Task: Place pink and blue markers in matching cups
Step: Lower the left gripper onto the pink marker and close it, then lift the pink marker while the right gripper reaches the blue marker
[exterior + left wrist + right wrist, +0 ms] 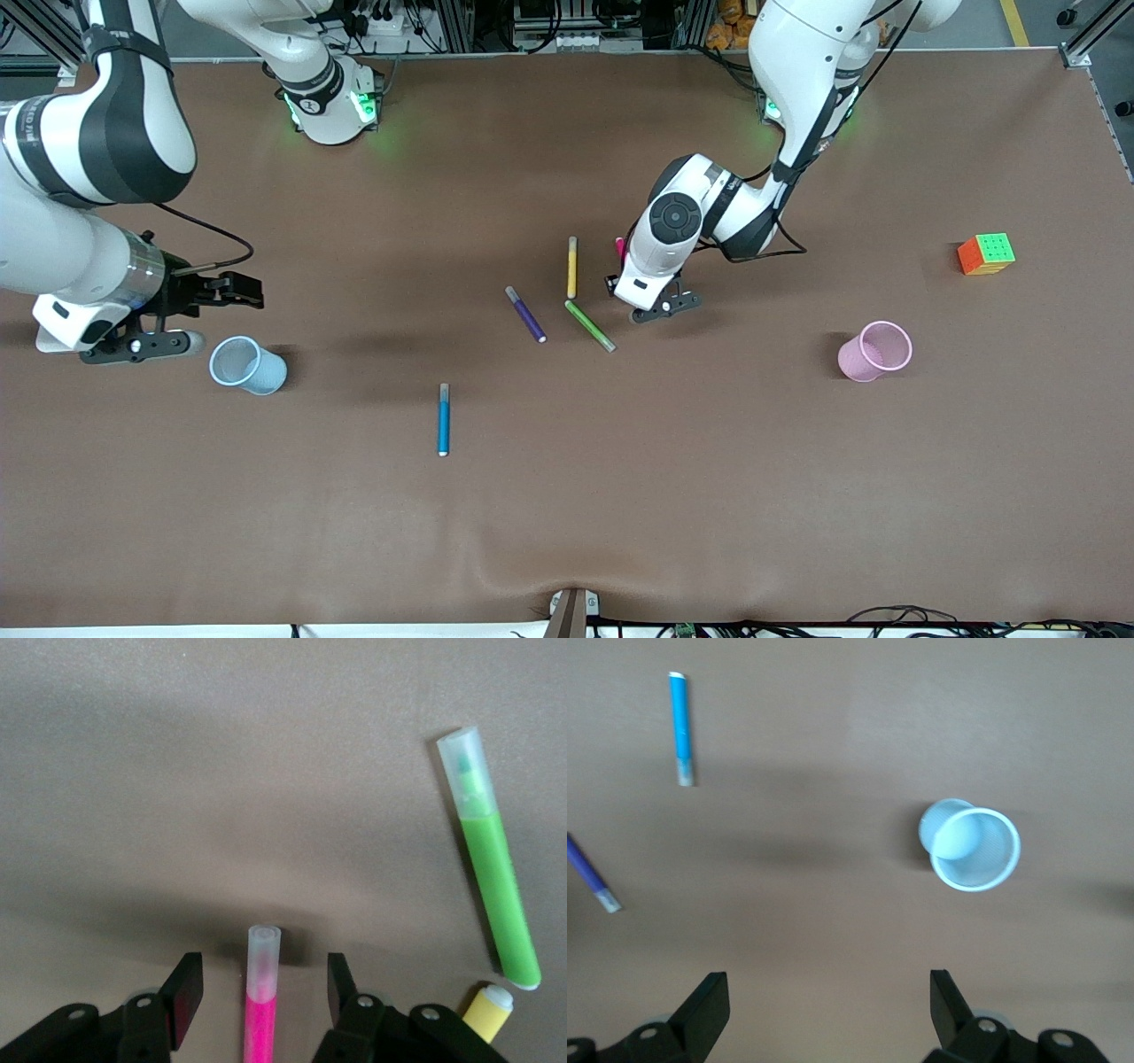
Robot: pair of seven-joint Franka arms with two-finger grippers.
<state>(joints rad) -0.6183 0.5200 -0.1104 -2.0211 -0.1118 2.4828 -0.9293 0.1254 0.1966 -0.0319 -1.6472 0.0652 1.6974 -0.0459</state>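
The pink marker (262, 1001) lies on the table between the open fingers of my left gripper (263, 970), which is low around it without touching. In the front view only its tip (620, 248) shows beside the left gripper (617, 270). The blue marker (443, 421) lies alone nearer the front camera; it also shows in the right wrist view (680, 726). The pale blue cup (248, 365) stands upright toward the right arm's end, also in the right wrist view (970, 846). My right gripper (239, 291) is open and empty (826, 992) beside that cup. The pink cup (875, 351) stands upright toward the left arm's end.
A green marker (590, 325), a yellow marker (572, 267) and a purple marker (525, 314) lie close beside the left gripper. Green (496, 895) and yellow (490, 1010) show in the left wrist view. A colour cube (985, 253) sits near the left arm's end.
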